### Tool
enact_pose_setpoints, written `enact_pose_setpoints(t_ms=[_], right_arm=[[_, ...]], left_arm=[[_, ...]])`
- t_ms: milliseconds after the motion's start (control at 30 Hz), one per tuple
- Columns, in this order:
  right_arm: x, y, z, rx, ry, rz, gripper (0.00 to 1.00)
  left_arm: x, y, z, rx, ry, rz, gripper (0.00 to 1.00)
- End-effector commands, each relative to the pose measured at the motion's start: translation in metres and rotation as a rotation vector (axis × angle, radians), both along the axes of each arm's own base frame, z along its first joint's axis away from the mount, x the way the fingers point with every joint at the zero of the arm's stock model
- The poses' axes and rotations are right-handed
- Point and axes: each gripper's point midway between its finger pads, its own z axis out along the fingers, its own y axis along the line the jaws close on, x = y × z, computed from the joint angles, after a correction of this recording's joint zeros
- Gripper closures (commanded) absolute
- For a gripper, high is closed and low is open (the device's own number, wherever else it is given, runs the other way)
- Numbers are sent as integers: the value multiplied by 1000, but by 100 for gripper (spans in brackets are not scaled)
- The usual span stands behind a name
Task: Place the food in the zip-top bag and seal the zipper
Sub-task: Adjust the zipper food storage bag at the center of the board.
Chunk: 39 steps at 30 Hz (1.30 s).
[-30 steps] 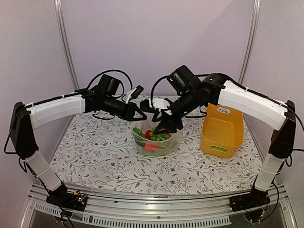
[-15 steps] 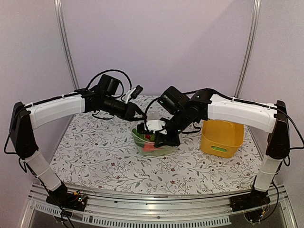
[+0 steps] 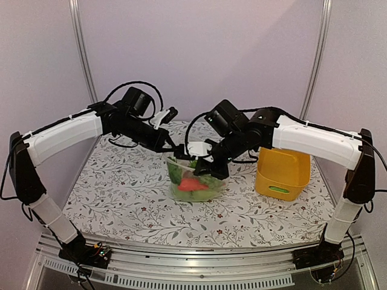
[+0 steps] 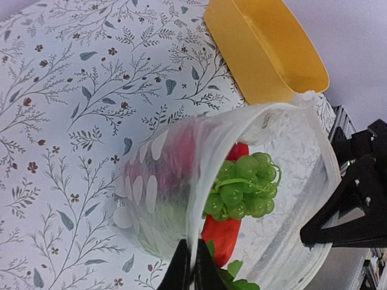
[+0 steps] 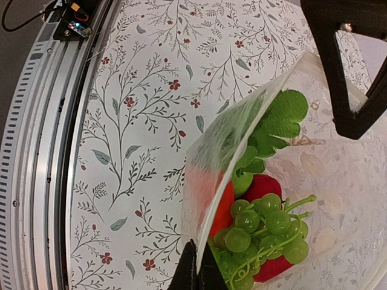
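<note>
Here the zip-top bag (image 3: 195,188) stands mid-table between the two arms, mouth upward and gaping, well left of the yellow bin (image 3: 281,172). The food is inside it: green grapes (image 4: 242,187) on top, the carrot (image 4: 222,232) below them, and a red fruit (image 5: 261,187) beside a leafy green top (image 5: 278,118). No food shows loose on the floral table (image 3: 121,199), but green still shows through the yellow bin's handle slot, so loading looks unfinished and holding the mouth open is the step in hand. The left gripper (image 4: 192,266) has its fingers pressed together on the thin film of the rim at the bag's left side. The right gripper (image 5: 195,266) is pinched likewise on the rim across the opening. Each wrist view shows the other arm's black fingers on the far side of the mouth. That is the relation that counts: the zipper (image 4: 266,109) curves in an open loop from one pinch to the other, so the mouth's long axis runs roughly left to right between the grippers, with neither clearly nearer. Drawing the two pinches apart along that line would probably flatten the loop and bring the strips face to face. Whether the bag's bottom rests on the table or hangs just clear, I cannot tell
</note>
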Motion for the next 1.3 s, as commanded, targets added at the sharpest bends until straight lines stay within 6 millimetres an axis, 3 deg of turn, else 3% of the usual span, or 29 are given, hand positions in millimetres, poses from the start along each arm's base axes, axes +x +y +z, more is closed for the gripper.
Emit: enact_pose_setpoints(t_ms=[0,33,100,233,300,600,667,767,833,933,1067,1167,1267], right_arm=[[9,8,26,69,-45,-32,100],[11,9,30,75,-52,-36,100],[11,8,31,77,-54,-38,99],[10,11,25,69,-34,-31,98],[9,12,20,63,-23,-27,98],[12,11,16,50,-30,-33,97],[12,8,17,42,-31,-40,91],[16,-8,23,40,-14,-57,75],[26,-29,27,54,1,-92,65],[49,-75,37,103,37,-196,61],[89,-158,41,135,31,-416,57],[115,-224,24,98,27,-588,57],[126,-268,11,68,31,-685,56]], left_arm=[[-13,-20,38,-26,-74,-69,99],[-14,-23,47,-42,-104,-77,100],[-10,-20,48,-25,-134,-68,100],[3,-13,25,98,-129,-53,72],[10,-16,19,112,-130,-53,66],[28,-19,8,141,-103,-40,100],[30,-18,9,136,-118,-33,100],[33,-13,10,114,-132,-17,100],[36,-11,9,92,-141,-3,100],[38,-8,9,49,-146,5,100],[36,-4,7,17,-132,7,100],[34,-3,7,-1,-132,2,100],[33,-1,9,-25,-129,0,100]])
